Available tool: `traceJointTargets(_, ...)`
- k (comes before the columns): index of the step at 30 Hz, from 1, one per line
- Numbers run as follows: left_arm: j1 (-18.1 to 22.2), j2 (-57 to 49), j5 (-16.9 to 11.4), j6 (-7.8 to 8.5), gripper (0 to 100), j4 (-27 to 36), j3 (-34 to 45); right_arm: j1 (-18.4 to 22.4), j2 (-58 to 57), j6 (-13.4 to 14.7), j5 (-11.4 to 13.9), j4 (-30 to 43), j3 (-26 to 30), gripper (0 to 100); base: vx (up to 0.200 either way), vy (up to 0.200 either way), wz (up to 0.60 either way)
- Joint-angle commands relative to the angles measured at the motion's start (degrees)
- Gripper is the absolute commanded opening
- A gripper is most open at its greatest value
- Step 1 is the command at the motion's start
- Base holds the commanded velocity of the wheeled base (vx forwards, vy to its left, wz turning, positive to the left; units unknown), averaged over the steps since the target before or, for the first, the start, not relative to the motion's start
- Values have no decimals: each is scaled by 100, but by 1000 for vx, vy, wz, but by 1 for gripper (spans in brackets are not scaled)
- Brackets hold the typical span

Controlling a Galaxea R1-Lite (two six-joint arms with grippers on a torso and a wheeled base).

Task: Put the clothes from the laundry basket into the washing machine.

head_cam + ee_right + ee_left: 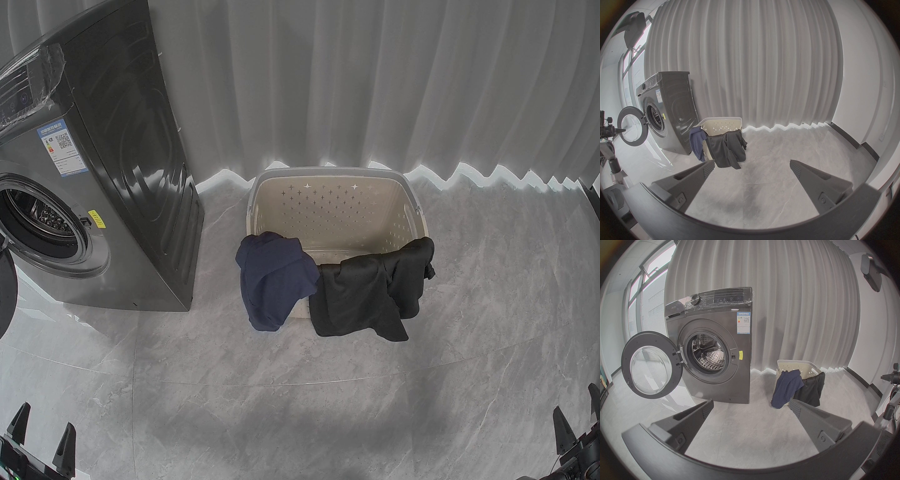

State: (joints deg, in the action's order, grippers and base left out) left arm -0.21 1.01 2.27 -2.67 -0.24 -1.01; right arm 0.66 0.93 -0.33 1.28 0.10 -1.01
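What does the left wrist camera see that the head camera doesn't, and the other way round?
Left wrist view's extras: the round glass window of the open door, and the knob on top of the washing machine. Head view's extra: looking down into the laundry basket, its bare bottom. Both share the washing machine, the laundry basket, a navy garment and a black garment draped over its front rim, the grey floor and the grey curtain.
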Motion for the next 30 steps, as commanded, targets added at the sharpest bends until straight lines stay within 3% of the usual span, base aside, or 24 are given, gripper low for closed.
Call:
traceJointTargets(1,3,-57,2,3,100,-2,92,4,-93,-2,4,-1,101,100,0,-200,0)
traceJointTargets(4,3,-57,2,-5,100,-2,92,4,-93,-2,4,-1,101,100,0,-200,0)
traceJointTargets(16,3,-57,-16,12,100,-2,92,13,-93,7,-40,-10,101,100,0,0,0)
traceJointTargets(22,3,-57,-16,3,100,-2,92,-4,-93,-2,-31,-1,92,100,200,0,0)
traceJointTargets(30,3,-57,-16,3,100,-2,92,-4,-93,7,-14,-10,101,100,0,0,0)
